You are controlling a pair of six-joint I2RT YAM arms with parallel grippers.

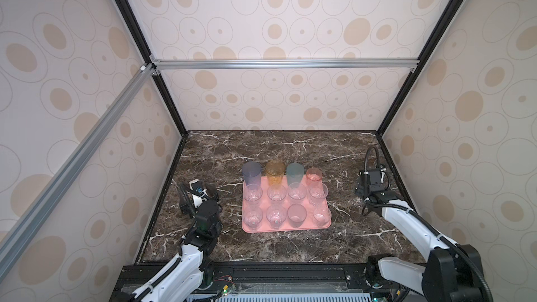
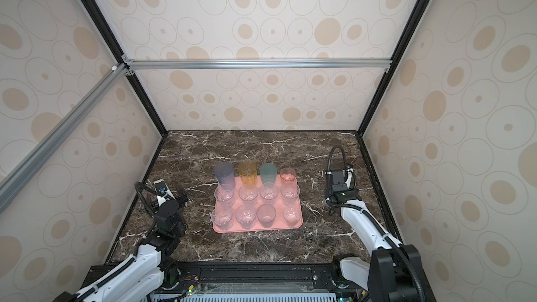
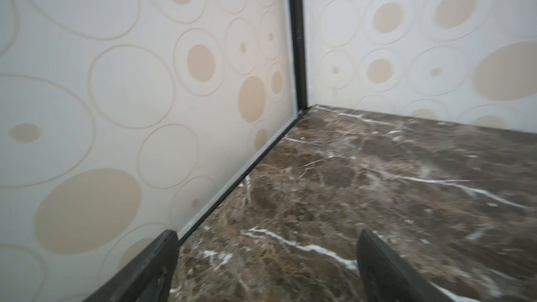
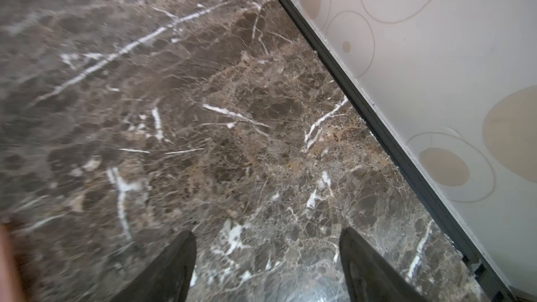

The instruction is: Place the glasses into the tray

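The salmon-pink tray [image 1: 286, 229] [image 2: 255, 229] lies mid-table. All the glasses I see stand upright in it. Along its far edge are a tall grey-blue one [image 1: 251, 174], an amber one [image 1: 275, 172], a teal one [image 1: 295, 173] and a shorter pink one [image 1: 314, 176]. Several small clear ones [image 1: 276, 193] fill two nearer rows. My left gripper [image 1: 200, 197] [image 3: 267, 236] is left of the tray by the wall, open and empty. My right gripper [image 1: 366, 187] [image 4: 267, 233] is right of the tray, also open, with only marble between its fingers.
The dark marble tabletop [image 1: 261, 146] is boxed in by patterned walls on the left, back and right. The left wrist view faces the far left corner post [image 3: 297, 39]. The right wall's black base rail [image 4: 377, 123] runs close to the right gripper.
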